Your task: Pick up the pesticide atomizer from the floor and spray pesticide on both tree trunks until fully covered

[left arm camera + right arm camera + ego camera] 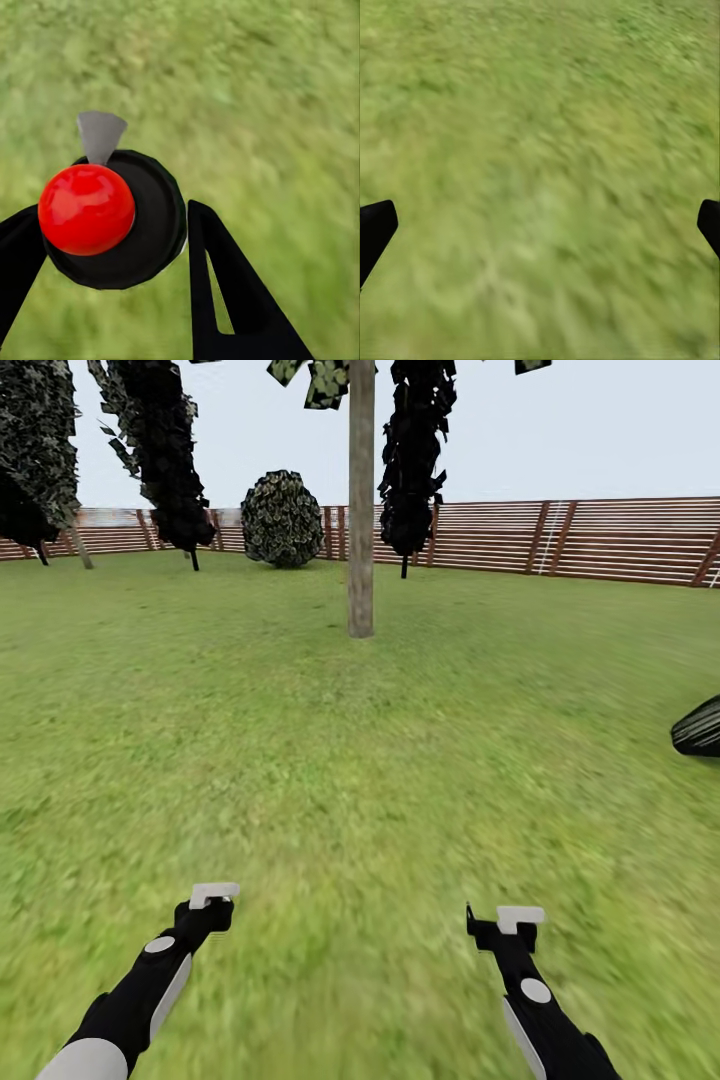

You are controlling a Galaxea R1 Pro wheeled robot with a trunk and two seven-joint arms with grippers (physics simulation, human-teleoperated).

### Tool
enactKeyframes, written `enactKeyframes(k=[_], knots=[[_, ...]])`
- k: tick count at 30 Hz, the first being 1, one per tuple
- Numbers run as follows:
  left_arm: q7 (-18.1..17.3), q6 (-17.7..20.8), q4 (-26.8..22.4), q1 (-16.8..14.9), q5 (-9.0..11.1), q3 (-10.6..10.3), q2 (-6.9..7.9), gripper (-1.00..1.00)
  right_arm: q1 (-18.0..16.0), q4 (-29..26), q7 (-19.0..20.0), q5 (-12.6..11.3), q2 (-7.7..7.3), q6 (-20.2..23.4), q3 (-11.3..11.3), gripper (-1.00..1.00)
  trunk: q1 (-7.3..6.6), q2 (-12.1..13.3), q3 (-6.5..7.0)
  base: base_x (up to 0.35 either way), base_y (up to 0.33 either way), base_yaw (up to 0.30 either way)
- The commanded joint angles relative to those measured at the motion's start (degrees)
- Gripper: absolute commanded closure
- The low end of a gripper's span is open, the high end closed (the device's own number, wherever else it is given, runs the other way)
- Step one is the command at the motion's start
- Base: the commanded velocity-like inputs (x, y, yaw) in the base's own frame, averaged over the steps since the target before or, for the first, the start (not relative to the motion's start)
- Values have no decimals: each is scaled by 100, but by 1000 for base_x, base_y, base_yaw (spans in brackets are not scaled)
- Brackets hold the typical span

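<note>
Head view, far left: dark blocky-leaved trees (160, 450) stand along the brown slat fence (610, 540) at the back of the lawn, with a round dark bush (283, 518) just beside them toward the middle. The left arm comes in at the lower left, low over the grass (300, 760), with the left end effector (212, 905) at its tip and a pale piece on top. In the left wrist view the left end effector (112, 214) is pinching the pesticide atomizer (154, 225), seen from above as a black round body with a glossy red ball (86, 208) on top and a grey wedge-shaped nozzle (100, 135) sticking out past it. One black finger (16, 262) touches one side of the body and the other finger (217, 292) sits right at the opposite side, with blurry grass beneath. Middle of the head view: one tree trunk (360, 510) stands upright on the lawn, straight, grey-brown and bare, well ahead of both arms, its crown mostly cut off by the top edge. A thin-stemmed tree with dark foliage (410, 460) stands behind it near the fence. No white specks are visible on the trunk. Lower right: the right arm reaches forward with the right end effector (505, 925) over bare grass. In the right wrist view the right end effector (540, 225) is spread wide, one black fingertip (375, 225) at each side edge, with nothing between them but grass. Far right edge of the head view: a dark ribbed rounded thing (700, 728) lies on the lawn, cut off by the frame; I cannot tell what it is.
</note>
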Motion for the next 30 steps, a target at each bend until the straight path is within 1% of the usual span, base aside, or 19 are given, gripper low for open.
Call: enactKeyframes(k=[1,30], knots=[[0,0,3,0,0,0,0,100,-1,1,0,0,0,0,0,-100,0,0,0,339,0,0],[0,0,3,0,0,0,0,100,2,12,0,9,6,1,1,-100,0,0,0,339,0,0]])
